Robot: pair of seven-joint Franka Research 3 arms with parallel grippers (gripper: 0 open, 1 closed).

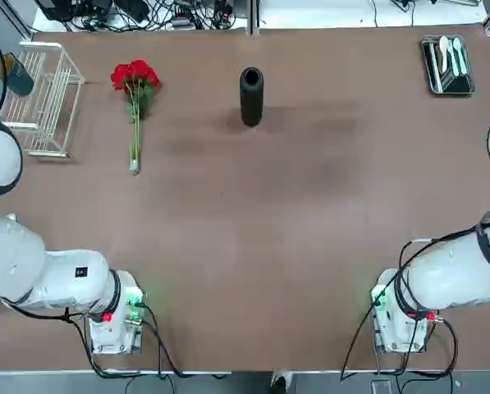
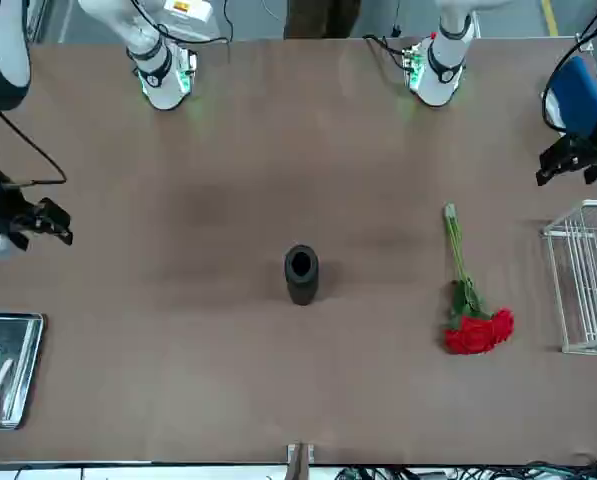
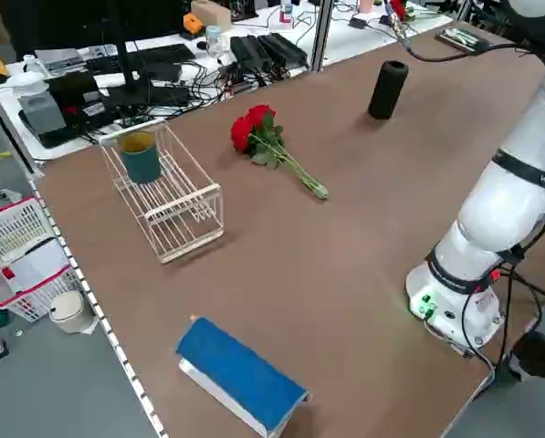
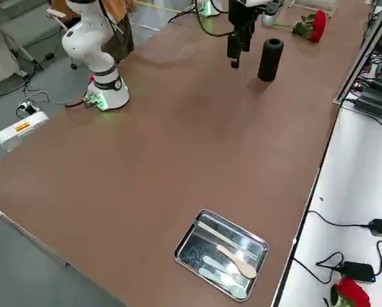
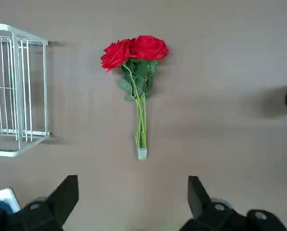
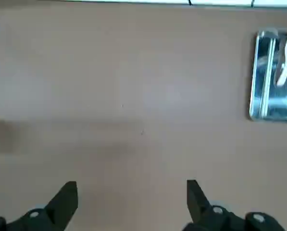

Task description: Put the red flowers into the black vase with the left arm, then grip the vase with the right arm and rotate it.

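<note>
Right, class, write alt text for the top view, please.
Red roses lie on a brown table, stems toward the robot, between a white wire rack on the left and an upright black vase; a metal cutlery tray sits far right.

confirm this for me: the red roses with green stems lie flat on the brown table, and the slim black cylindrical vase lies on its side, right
The slim black cylindrical vase stands upright, as the left side view shows; the red roses with green stems do lie flat on the brown table.
</note>
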